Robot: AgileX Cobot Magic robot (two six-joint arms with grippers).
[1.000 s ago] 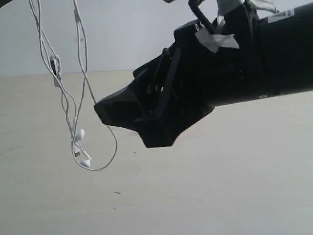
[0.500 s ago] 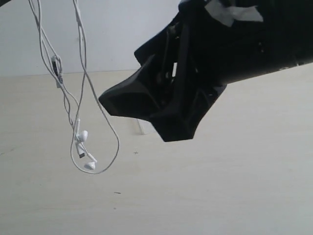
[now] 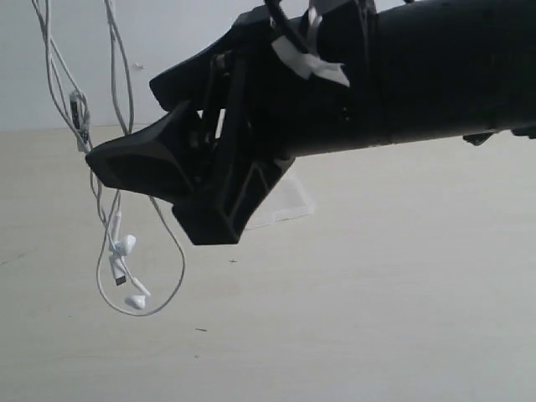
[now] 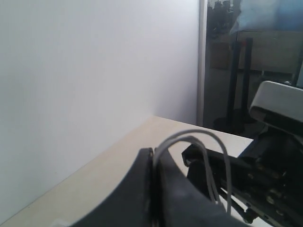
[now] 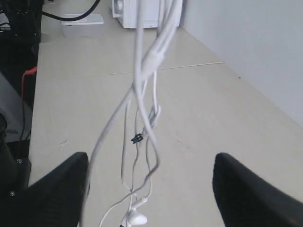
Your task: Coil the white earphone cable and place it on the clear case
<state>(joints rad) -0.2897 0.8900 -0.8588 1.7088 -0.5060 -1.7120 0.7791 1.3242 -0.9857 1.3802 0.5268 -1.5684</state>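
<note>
The white earphone cable (image 3: pixel 126 244) hangs in long vertical strands from the left gripper (image 4: pixel 154 189), whose jaws are pinched shut on a loop of it. The right gripper (image 5: pixel 150 175) is spread wide and holds nothing. The strands drop between its fingertips, and the clear case (image 3: pixel 289 201) lies just beyond it in the exterior view.

One white cable (image 5: pixel 140 28) hanging above one pale table (image 3: pixel 377 318), two earbuds (image 3: pixel 126 244) at its low end, one inline remote (image 3: pixel 79 117), one clear case (image 3: pixel 289 201) on the table, two black grippers, right gripper (image 5: pixel 150 161) and left gripper (image 4: pixel 154 161)
</note>
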